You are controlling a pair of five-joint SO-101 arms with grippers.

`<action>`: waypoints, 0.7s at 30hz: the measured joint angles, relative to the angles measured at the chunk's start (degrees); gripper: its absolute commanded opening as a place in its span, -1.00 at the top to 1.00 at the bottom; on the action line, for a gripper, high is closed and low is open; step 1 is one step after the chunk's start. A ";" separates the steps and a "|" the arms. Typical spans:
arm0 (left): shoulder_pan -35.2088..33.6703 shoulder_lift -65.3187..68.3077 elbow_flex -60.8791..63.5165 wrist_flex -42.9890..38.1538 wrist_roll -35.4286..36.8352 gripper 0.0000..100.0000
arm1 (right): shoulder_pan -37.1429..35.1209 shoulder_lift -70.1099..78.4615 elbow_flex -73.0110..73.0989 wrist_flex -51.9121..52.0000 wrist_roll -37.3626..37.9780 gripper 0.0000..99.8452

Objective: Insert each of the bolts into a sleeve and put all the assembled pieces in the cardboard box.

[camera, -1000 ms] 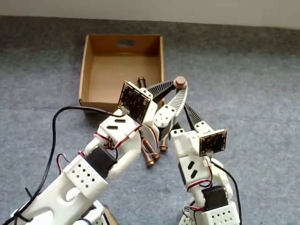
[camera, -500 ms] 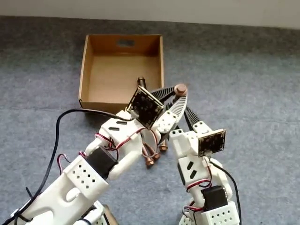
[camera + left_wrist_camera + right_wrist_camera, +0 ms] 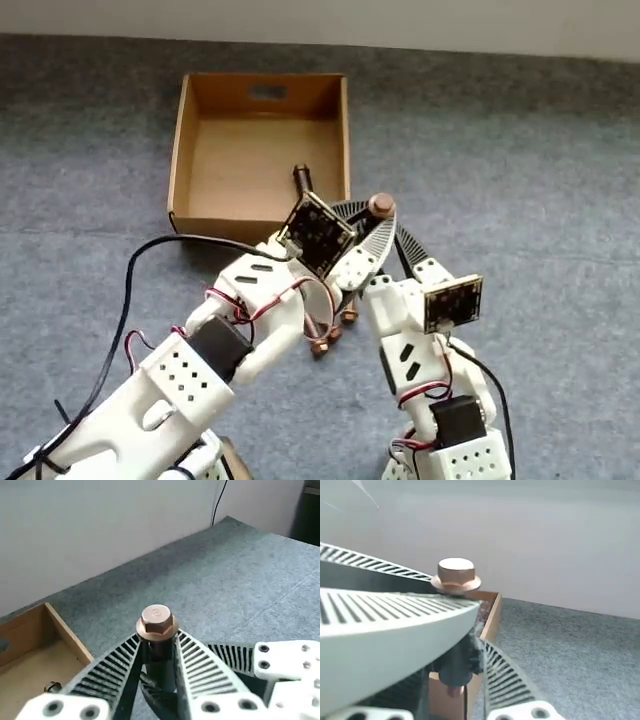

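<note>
Far side, left of centre: box (image 3: 178, 150) set on counter (image 3: 540, 150), top open. Inside, by near right corner: dark piece (image 3: 301, 180) lain on its side. Centre: left pincer (image 3: 157, 642) clamped shut on bolt (image 3: 157, 619) just under hex head; bolt held upright, just off box's near right corner. Under arms: three loose bolts (image 3: 320, 346) lain on counter. Right: right pincer (image 3: 383, 220) closed on same bolt's dark lower part. Counter covered in grey carpet-like cloth; pale wall (image 3: 100, 530) behind, black cable (image 3: 219, 500) hung along it.
</note>
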 measured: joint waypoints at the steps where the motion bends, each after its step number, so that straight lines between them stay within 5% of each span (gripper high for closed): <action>1: 0.00 0.00 0.18 0.00 0.00 0.83 | 0.00 0.00 0.00 0.00 0.00 0.99; 21: -1.41 -0.88 0.44 4.40 0.00 0.66 | 0.00 0.09 0.09 0.09 0.00 0.99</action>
